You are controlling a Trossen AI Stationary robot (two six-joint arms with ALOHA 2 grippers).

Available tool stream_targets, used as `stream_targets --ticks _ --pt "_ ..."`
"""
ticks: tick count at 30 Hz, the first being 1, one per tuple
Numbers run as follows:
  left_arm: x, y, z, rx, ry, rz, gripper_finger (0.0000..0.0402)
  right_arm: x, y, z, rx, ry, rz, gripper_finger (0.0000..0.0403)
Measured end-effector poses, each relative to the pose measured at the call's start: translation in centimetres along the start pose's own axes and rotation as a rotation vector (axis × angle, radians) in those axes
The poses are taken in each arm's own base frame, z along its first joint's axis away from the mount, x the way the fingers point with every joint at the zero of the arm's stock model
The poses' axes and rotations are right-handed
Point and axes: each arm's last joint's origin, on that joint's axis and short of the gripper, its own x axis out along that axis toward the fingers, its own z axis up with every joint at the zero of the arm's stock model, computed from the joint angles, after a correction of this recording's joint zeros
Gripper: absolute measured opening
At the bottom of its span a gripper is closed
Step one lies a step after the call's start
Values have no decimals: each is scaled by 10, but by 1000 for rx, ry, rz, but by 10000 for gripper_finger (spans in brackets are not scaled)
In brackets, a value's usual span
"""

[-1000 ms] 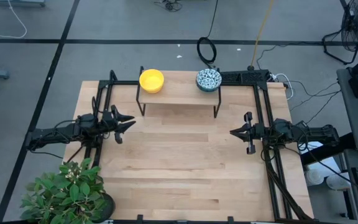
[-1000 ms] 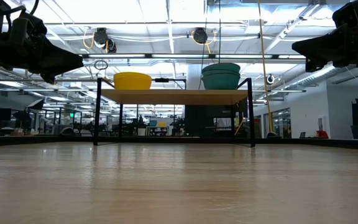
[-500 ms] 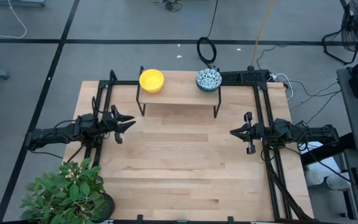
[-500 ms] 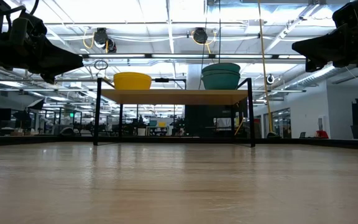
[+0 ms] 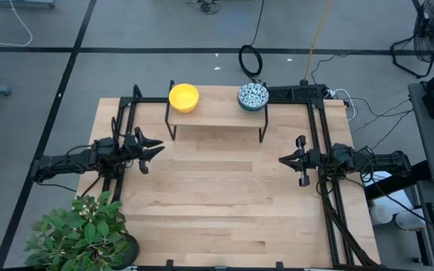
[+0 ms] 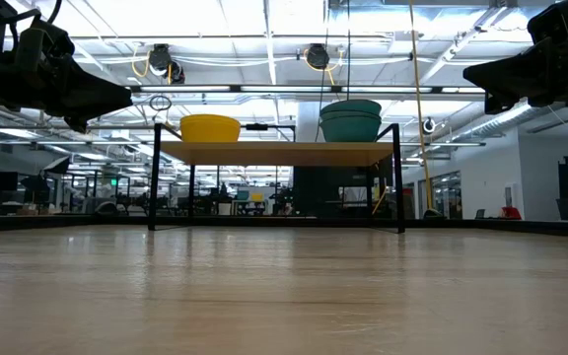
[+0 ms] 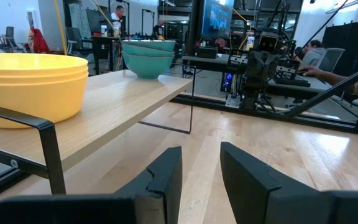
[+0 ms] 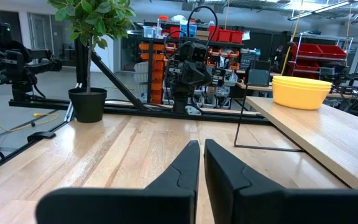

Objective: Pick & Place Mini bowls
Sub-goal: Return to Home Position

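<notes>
Wood shelf (image 5: pixel 217 114) stands at the top edge of the table (image 5: pixel 224 203) in the high view. I see the yellow bowls (image 5: pixel 184 97) stacked on its left end, upper centre-left of frame. The blue bowls (image 5: pixel 252 96) are stacked on its right end, upper centre, well apart from the yellow.

My left end effector (image 5: pixel 157 149) hangs mid-left over the table edge, fingers (image 7: pixel 166 177) spread w/ a clear gap, holding nothing. Right end effector (image 5: pixel 282 159) is mid-right, fingers pressed nearly together w/ only a thin slit btwn them, also empty. Tips face each other across the table. Plant (image 5: pixel 77 229) sits lower left by the table corner.
</notes>
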Motion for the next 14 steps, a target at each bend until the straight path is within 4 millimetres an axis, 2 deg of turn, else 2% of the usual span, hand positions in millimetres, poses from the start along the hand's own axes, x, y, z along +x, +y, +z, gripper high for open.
stream_targets --ticks 14 --pt "0 0 0 0 0 0 113 0 0 0 0 0 0 11"
